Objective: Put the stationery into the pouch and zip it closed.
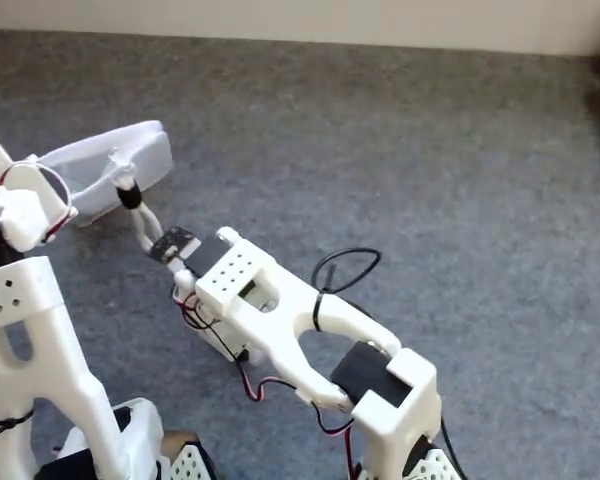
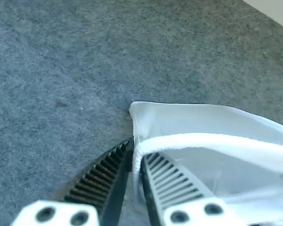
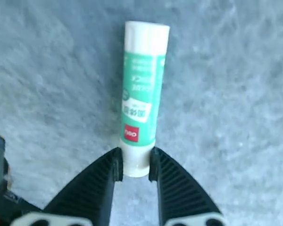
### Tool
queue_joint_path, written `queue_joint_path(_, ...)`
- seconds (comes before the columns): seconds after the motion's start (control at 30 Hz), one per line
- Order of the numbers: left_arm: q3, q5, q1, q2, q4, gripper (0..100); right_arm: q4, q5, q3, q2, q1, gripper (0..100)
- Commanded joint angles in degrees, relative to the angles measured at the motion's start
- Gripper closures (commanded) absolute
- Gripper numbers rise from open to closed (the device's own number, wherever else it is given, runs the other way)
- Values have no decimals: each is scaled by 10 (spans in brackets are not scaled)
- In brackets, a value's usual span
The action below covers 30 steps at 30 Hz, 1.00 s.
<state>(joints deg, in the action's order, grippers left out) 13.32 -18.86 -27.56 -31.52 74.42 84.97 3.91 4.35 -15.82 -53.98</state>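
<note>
The left gripper [image 2: 134,151] is clenching one edge of the white pouch [image 1: 110,172], which is sitting at the upper left of the high view, over the grey carpet [image 1: 430,150]. The right gripper [image 3: 134,164], left of centre there, is grasping the glue stick [image 3: 144,94] by one end.

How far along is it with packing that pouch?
Early to midway. Done: the left jaws pinch the pouch by its rim, and the right jaws grip one end of the glue stick. In hand: the stick, outside the pouch. Left: putting it in and zipping; I can't see whether anything is already inside.
</note>
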Motion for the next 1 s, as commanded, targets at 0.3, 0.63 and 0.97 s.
queue_joint_path(0.3,-67,-3,115,-10,49,993,-26,6,117,211,18,989)
queue_joint_path(0.63,-114,46,211,-5,65,994,-145,5,333,326,34,985)
queue_joint_path(0.97,-101,42,204,-7,69,994,-142,1,331,322,28,843)
